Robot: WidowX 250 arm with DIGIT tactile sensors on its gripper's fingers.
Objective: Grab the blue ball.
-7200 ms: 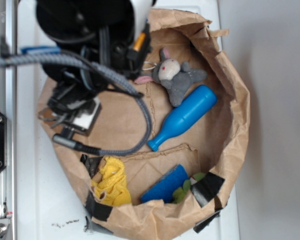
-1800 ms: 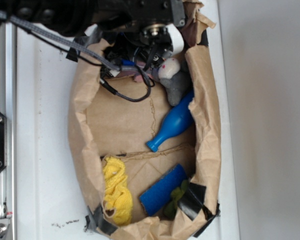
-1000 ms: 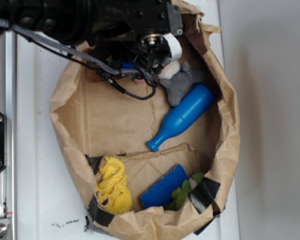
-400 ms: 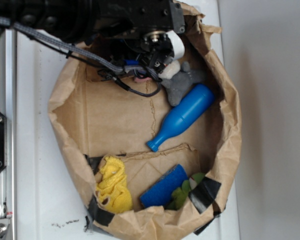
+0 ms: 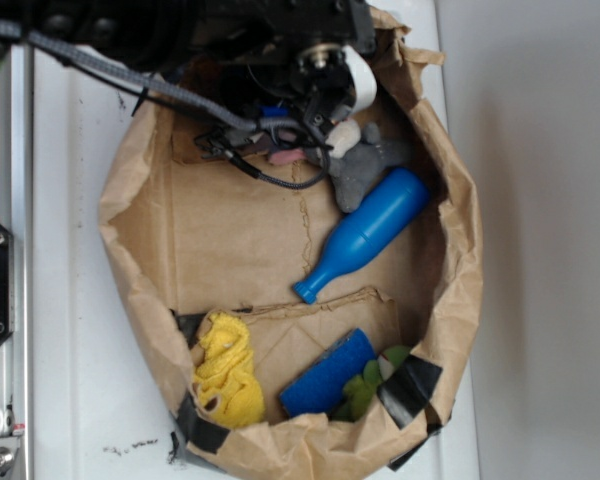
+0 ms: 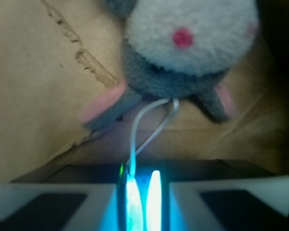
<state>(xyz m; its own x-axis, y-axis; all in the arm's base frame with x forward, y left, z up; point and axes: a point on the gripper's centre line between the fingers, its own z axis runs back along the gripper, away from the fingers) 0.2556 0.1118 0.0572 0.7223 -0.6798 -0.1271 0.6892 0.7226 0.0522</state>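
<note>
Teal-blue, glowing, a sliver of light is seen between the nearly closed pads of the gripper (image 6: pixel 140 202), just beside the plush mouse (image 5: pixel 360 160). The gripper has been lowered within the paper bag (image 5: pixel 460 250), and the pads are nearly closed.

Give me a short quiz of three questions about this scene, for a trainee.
1. Fill in: in the wrist view, the dot on the face of the mouse is ____.
2. True or false: the bottle stands upright.
3. Which thing lies nearest the cloth? A. mouse B. sponge C. bottle

Key: 1. red; 2. false, it lies on its side; 3. B
</note>
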